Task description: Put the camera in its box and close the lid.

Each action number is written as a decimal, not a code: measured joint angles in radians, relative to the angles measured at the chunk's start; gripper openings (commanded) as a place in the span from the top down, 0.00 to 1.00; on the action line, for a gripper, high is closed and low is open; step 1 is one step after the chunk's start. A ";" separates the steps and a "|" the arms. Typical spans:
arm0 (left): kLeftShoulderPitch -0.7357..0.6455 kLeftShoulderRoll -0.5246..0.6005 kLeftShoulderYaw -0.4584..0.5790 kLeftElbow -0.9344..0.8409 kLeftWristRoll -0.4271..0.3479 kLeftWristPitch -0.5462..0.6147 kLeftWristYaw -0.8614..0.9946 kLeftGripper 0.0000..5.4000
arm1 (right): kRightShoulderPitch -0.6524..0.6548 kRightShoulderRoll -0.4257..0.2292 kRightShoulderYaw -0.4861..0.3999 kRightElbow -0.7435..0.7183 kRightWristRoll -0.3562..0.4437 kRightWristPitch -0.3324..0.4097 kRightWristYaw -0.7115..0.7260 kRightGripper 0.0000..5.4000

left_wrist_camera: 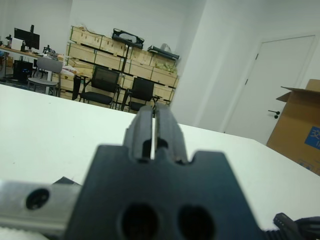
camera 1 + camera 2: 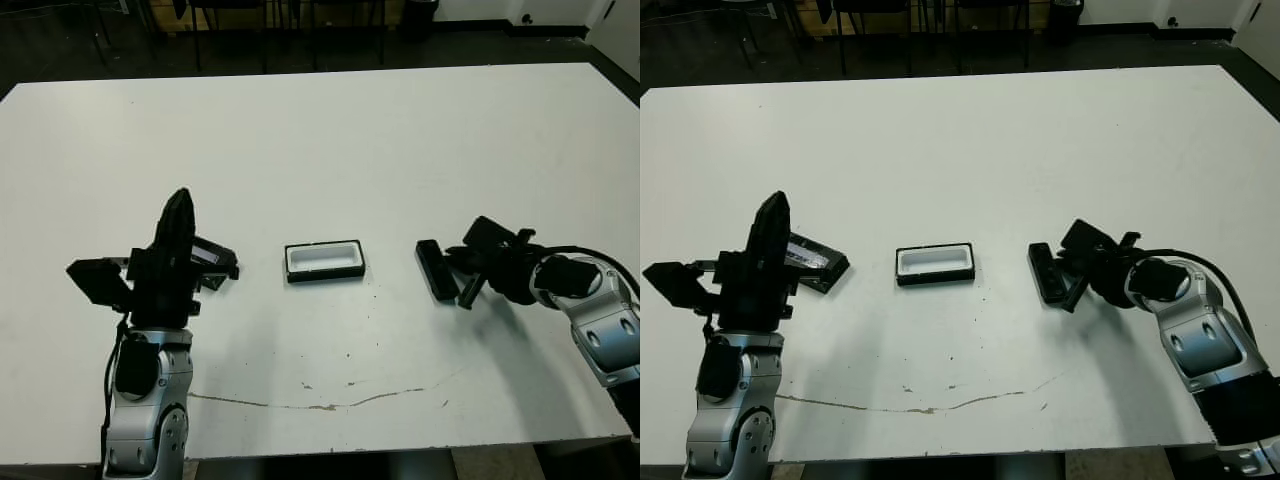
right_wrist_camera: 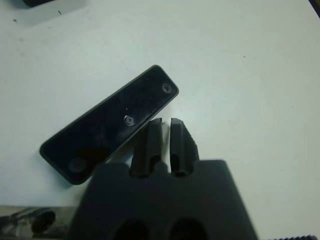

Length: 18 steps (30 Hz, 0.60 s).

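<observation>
Left gripper (head views): two black fingers [image 2: 178, 225] raised upright at the near left of the white table [image 2: 330, 140], pressed together, nothing between them.
Lid (head views): flat black rectangular piece with a shiny grey panel [image 2: 812, 259], lying on the table just behind and beside the left gripper, partly hidden by it in the left eye view.
Box (head views): small shallow black tray with a white lining [image 2: 324, 260], mid-table between the two arms, open-side up; only the white lining shows inside, nothing lies in it.
Camera (head views): slim black bar with rounded ends [image 2: 435, 268], flat on the table to the right of the box, well apart from it and outside it.
Right gripper (head views): black fingers [image 2: 470, 290] low over the table at the camera's right side, tips just beside the bar.
Left wrist view: left gripper's fingers [image 1: 170, 131] closed with a thin slit between them, pointing across the tabletop toward chairs, crates and a door.
Right wrist view: right gripper's fingers [image 3: 182, 145] nearly together, gripping nothing; the camera lies diagonally on the table with its long edge at their tips, whether touching cannot be told.
</observation>
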 measured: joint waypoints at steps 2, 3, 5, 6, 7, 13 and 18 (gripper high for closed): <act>0.000 0.000 -0.001 0.001 0.000 0.000 0.000 1.00 | 0.007 0.010 -0.011 0.002 0.018 -0.009 0.006 1.00; -0.001 0.000 -0.002 0.001 0.000 0.000 0.000 1.00 | 0.012 0.014 -0.017 0.004 0.027 -0.016 0.011 1.00; -0.001 -0.001 -0.004 0.002 0.004 0.000 0.002 1.00 | 0.019 0.019 -0.024 0.005 0.038 -0.021 0.013 1.00; -0.001 -0.001 -0.006 0.002 0.008 0.000 0.002 1.00 | 0.021 0.021 -0.027 0.005 0.041 -0.020 0.013 1.00; -0.001 -0.001 -0.007 0.003 0.013 0.000 0.003 1.00 | 0.021 0.022 -0.029 0.005 0.046 -0.020 0.013 1.00; 0.000 -0.004 -0.014 0.005 0.017 -0.001 0.010 1.00 | 0.029 0.028 -0.036 0.016 0.042 -0.046 -0.006 1.00; -0.002 -0.004 -0.015 0.018 0.015 -0.013 0.009 1.00 | 0.073 0.078 -0.091 -0.006 0.002 -0.008 -0.172 1.00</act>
